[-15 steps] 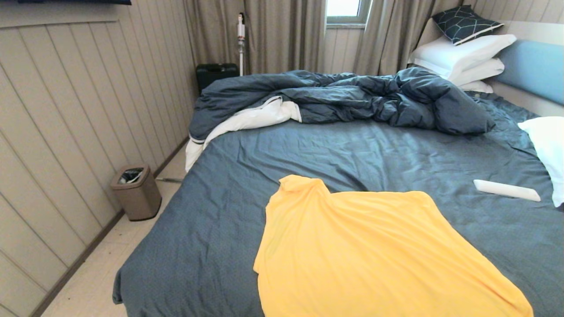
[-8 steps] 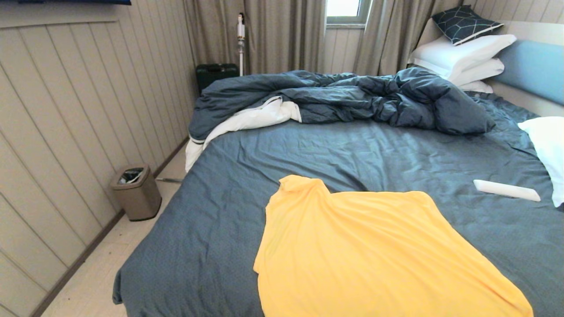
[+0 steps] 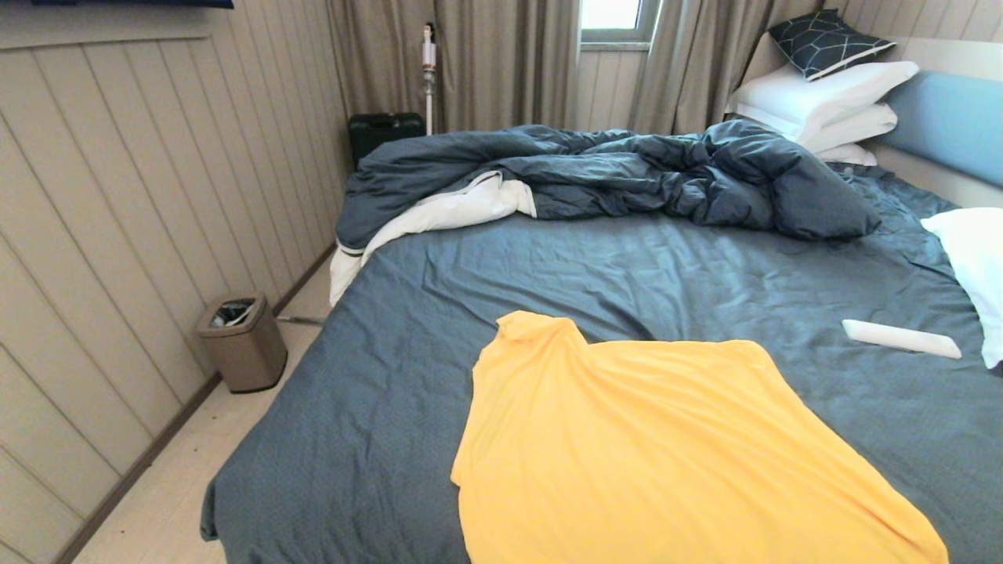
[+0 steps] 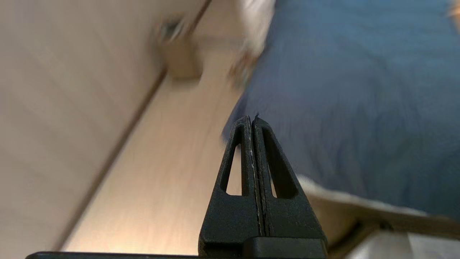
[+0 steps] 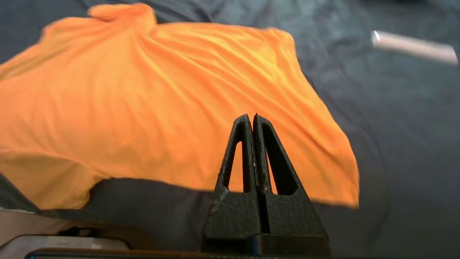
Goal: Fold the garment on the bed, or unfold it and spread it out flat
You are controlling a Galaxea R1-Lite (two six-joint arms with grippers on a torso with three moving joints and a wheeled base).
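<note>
The yellow T-shirt lies spread on the near part of the bed, one bunched sleeve pointing away from me; it also fills the right wrist view as the garment. Neither gripper shows in the head view. My right gripper is shut and empty, hovering before the shirt's near edge. My left gripper is shut and empty, off the bed's left corner above the floor.
A rumpled dark blue duvet lies across the far side. White pillows are stacked at the headboard, another pillow at the right. A white remote-like bar lies right of the shirt. A bin stands on the floor at left.
</note>
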